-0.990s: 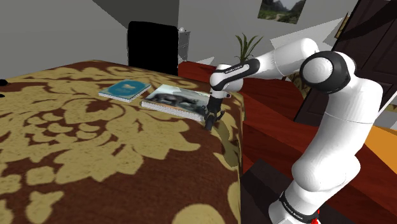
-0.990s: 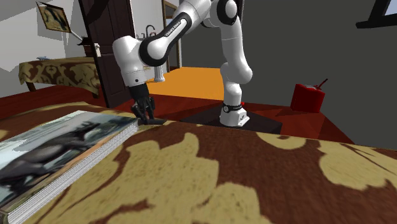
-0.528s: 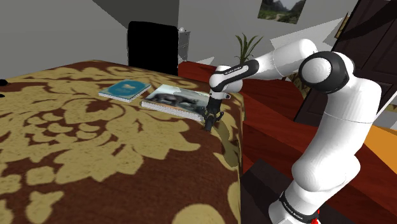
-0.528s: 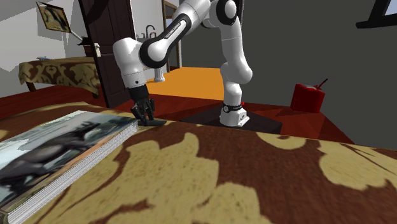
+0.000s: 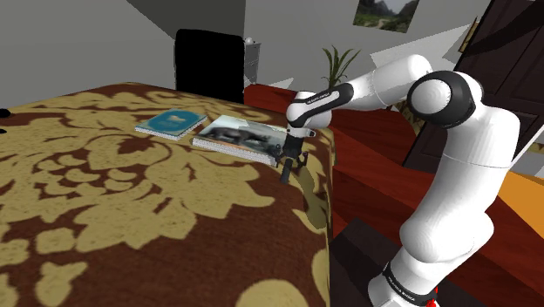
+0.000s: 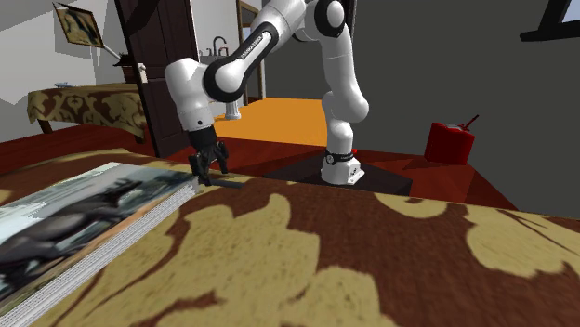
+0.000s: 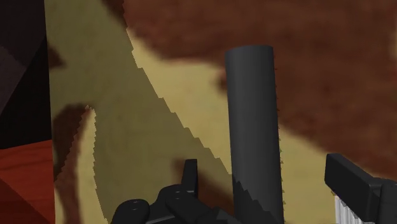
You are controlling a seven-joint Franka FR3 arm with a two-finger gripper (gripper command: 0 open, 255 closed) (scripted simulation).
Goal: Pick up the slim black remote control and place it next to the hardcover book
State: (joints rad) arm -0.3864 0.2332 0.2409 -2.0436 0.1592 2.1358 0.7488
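Black gripper (image 5: 290, 163) stood spread; slim dark-grey remote control (image 7: 253, 127) lay unclamped beside picture-cover hardcover book (image 5: 237, 135). Probably placed; next: retreat upward.

A brown cloth with a large pale-gold leaf pattern (image 5: 131, 201) covers the whole work surface and hangs over its near-right edge. A teal-covered book (image 5: 171, 123) lies flat near the far edge, well back from the far-right corner. Past that edge stands a black rectangular shape (image 5: 207, 61) against a grey wall. A potted plant (image 5: 338, 63) stands beyond the far-right corner, below a framed landscape picture (image 5: 384, 10). The floor beside the surface is red-brown wood (image 5: 366, 174), turning orange (image 6: 279, 116) farther off. A red canister (image 6: 450, 141) sits on the floor. A dark door (image 6: 163, 65) stands beside a second table (image 6: 84, 104) with the same patterned cloth.
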